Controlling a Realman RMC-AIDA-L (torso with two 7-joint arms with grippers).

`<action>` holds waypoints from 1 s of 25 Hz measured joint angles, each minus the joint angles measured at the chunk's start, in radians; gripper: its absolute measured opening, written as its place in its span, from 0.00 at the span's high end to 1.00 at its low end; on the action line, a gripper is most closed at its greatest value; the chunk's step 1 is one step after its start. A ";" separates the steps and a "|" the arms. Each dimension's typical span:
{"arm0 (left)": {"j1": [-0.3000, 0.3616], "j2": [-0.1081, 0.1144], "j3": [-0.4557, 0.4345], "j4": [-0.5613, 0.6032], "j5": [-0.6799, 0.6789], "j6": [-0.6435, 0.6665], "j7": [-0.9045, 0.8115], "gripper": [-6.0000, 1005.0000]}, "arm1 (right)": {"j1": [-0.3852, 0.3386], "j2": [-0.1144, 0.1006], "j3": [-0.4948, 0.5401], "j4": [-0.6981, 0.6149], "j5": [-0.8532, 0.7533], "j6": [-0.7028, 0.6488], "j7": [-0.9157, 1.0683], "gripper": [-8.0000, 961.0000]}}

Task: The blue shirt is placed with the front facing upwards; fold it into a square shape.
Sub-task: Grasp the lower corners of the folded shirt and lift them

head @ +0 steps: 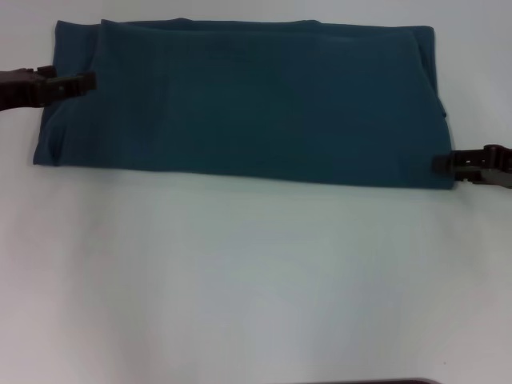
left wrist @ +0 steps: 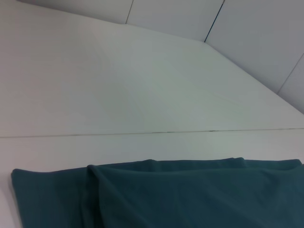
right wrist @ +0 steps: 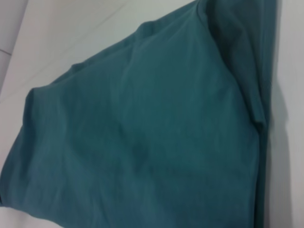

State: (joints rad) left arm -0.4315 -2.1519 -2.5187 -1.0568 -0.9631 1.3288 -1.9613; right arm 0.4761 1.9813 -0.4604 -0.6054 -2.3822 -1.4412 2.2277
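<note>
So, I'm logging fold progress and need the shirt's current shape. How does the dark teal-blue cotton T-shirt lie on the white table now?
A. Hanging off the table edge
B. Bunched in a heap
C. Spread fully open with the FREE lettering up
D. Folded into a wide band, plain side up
D: the dark teal-blue cotton T-shirt lies flat as a wide band with no lettering showing, the left hand and right hand at its two ends.

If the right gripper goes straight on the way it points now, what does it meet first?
The right gripper points toward the robot's left, at the near right corner of the blue shirt. It would most likely meet that folded edge at once, although its height above the table is unclear.
</note>
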 joint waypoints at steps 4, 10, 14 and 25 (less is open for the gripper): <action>0.000 0.000 -0.001 0.000 0.000 -0.001 0.001 0.19 | 0.008 0.001 -0.007 0.010 0.000 0.012 0.001 0.43; 0.000 0.000 -0.001 0.000 0.000 -0.002 0.001 0.19 | 0.010 0.002 -0.007 0.010 0.001 0.015 0.001 0.43; -0.003 0.000 0.000 0.002 0.002 -0.002 0.001 0.19 | 0.014 0.004 -0.008 0.011 0.001 0.015 0.001 0.43; -0.013 0.010 0.000 0.023 0.005 -0.005 0.001 0.19 | 0.030 0.006 -0.007 0.030 0.005 0.009 -0.006 0.84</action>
State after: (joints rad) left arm -0.4449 -2.1420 -2.5190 -1.0339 -0.9582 1.3237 -1.9602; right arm 0.5056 1.9870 -0.4671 -0.5757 -2.3771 -1.4319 2.2216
